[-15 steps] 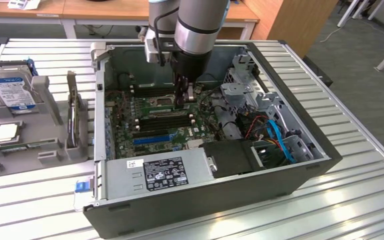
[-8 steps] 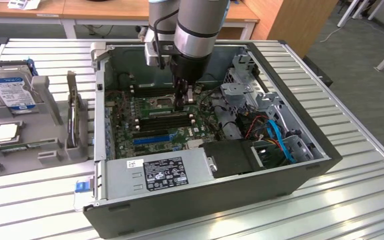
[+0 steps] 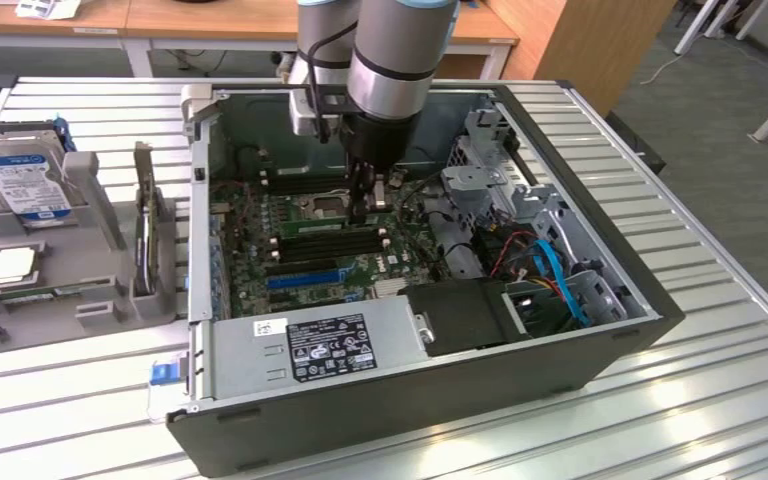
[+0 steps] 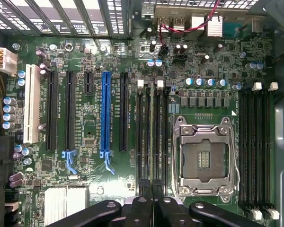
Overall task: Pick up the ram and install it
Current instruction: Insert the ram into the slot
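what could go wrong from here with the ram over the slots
1. The ram, held edge-on in the end effector, hangs among closely spaced memory slots; a slight offset could press it onto a slot wall or the neighbouring slot.
2. The open processor socket lies right beside; a sideways slip could damage its contacts.

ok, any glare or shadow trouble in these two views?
Exterior view: glare streaks on the slatted table, and the case is darker inside, beneath the arm. Wrist view: motherboard evenly lit, vent grille backlit bright, tool dark in the foreground.
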`<state>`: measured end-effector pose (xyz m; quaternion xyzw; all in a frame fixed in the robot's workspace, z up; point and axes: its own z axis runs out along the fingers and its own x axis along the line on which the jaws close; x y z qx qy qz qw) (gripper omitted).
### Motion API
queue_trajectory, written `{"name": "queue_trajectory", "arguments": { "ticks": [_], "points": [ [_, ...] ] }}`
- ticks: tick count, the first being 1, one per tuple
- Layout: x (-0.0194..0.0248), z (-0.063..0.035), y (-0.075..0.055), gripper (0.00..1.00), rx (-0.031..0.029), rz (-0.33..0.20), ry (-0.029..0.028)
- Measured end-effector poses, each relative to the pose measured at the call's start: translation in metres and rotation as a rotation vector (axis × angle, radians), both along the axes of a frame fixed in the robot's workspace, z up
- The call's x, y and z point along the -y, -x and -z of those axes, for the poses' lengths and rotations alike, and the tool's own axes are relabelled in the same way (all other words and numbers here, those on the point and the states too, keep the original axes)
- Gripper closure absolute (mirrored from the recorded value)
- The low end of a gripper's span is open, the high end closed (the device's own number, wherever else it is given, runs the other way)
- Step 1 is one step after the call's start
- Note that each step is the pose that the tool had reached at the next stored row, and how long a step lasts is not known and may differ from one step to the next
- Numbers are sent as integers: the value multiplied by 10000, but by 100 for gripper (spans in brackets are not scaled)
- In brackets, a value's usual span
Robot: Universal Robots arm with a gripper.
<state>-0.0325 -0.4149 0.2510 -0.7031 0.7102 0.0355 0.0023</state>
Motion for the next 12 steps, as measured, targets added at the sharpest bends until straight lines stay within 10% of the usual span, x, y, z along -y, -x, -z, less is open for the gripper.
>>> {"name": "queue_trajectory", "arguments": {
  "ticks": [12],
  "points": [
    [17, 1, 0, 88, 1, 0, -2]
  ]
}}
